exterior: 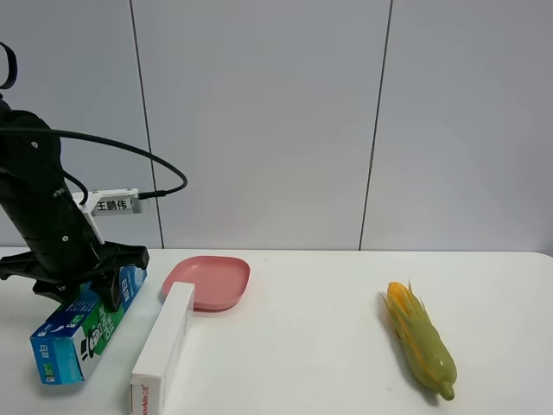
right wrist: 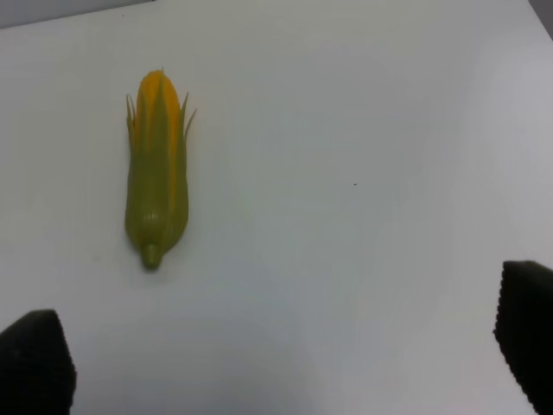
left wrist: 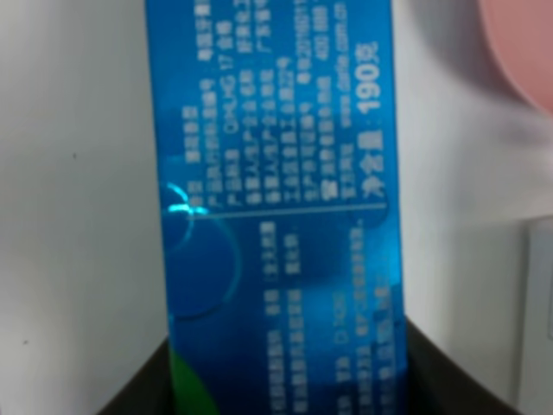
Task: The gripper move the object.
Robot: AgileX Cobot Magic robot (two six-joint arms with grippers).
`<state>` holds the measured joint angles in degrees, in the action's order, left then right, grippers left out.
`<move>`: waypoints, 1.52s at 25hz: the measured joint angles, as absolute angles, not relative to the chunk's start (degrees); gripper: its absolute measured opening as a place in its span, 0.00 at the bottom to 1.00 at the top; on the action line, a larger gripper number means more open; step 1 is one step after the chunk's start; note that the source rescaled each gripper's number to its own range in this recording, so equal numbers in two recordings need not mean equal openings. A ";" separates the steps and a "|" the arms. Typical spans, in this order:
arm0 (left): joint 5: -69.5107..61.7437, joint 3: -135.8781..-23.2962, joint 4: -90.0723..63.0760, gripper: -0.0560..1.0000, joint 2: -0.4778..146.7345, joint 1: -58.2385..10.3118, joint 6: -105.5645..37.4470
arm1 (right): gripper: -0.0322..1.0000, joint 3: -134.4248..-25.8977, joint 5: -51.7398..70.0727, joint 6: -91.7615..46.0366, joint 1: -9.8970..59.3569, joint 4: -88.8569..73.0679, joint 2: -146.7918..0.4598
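The long blue box (exterior: 86, 333) with green patches and white print is held just above the white table at the left. My left gripper (exterior: 89, 290), a black claw with a cable and a white name tag, straddles its far half from above. In the left wrist view the blue box (left wrist: 276, 216) fills the gap between the dark fingers (left wrist: 138, 385), which touch both its long sides. My right gripper (right wrist: 281, 346) is open and empty above the table, and it is out of the exterior view.
A plain long white box (exterior: 164, 346) lies just right of the blue box. A pink plate (exterior: 212, 281) sits behind it. A green-yellow corn cob (exterior: 419, 341) lies at the right, also in the right wrist view (right wrist: 155, 173).
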<state>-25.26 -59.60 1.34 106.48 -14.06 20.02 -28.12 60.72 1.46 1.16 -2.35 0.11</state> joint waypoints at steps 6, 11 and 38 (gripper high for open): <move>-25.01 -59.60 0.67 0.06 108.27 -14.06 20.02 | 1.00 -28.12 60.72 1.46 1.16 -2.35 0.11; -24.84 -59.60 0.45 0.06 108.32 -14.06 20.02 | 1.00 -28.12 60.72 1.46 1.16 -2.35 0.11; -25.62 -59.60 -0.74 0.99 106.03 -14.06 18.08 | 1.00 -28.12 60.72 1.46 1.16 -2.35 0.11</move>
